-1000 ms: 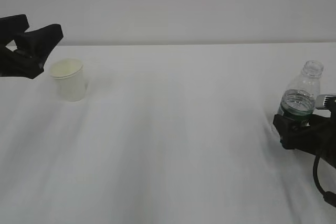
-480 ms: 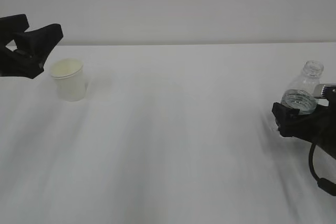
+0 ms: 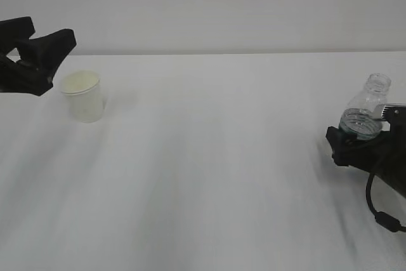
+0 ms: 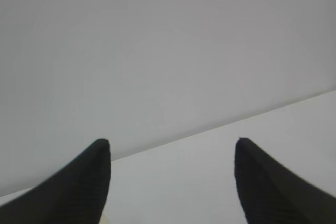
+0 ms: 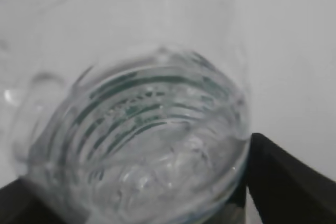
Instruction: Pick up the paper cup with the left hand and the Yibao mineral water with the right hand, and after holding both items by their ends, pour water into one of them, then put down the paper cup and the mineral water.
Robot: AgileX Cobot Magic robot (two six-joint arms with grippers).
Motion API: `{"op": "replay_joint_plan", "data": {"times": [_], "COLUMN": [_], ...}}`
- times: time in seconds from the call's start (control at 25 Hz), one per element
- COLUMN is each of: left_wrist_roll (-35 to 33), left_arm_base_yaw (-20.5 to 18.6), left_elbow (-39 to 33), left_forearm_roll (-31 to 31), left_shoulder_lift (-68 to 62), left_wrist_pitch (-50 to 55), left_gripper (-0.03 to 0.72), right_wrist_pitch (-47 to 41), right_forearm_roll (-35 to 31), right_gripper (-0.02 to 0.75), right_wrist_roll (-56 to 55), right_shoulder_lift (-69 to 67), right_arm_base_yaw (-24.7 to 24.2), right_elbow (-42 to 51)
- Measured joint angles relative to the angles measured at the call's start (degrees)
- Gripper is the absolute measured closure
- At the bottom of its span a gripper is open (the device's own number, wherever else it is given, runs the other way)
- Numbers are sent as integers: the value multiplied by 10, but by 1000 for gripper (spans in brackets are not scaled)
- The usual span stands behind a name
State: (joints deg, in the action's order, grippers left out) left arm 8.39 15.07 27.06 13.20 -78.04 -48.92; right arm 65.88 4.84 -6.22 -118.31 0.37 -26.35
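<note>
While the left hand [image 3: 47, 46] hovers wide open just left of the cup [image 3: 82, 96], holding nothing, the right hand [image 3: 355, 144] stands spread around the bottle [image 3: 366, 111]; actual grip unclear, its base hidden.

One paper cup [image 3: 82, 96], left side of exterior frame. One Yibao mineral water [image 3: 364, 113] bottle, right edge of frame. Two black grippers: left hand [image 3: 39, 47] at upper left, right hand [image 3: 355, 146] at lower right. One white table [image 3: 216, 169].
</note>
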Motion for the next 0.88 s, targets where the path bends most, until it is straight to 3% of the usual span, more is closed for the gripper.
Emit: {"op": "replay_joint_plan", "data": {"times": [0.64, 0.88], "left_wrist_roll": [-13, -14], "left_arm_base_yaw": [0, 0], "left_elbow": [0, 0], "left_forearm_roll": [0, 0], "left_shoulder_lift": [0, 0], "left_wrist_pitch": [-1, -2], "left_gripper": [159, 159], "right_wrist_pitch": [0, 0], "right_forearm_roll": [-4, -4], "right_gripper": [57, 118], "right_wrist_roll": [-2, -2], "right_shoulder_lift": [0, 0], "right_arm_base_yaw": [0, 0], "right_elbow": [-10, -10]}}
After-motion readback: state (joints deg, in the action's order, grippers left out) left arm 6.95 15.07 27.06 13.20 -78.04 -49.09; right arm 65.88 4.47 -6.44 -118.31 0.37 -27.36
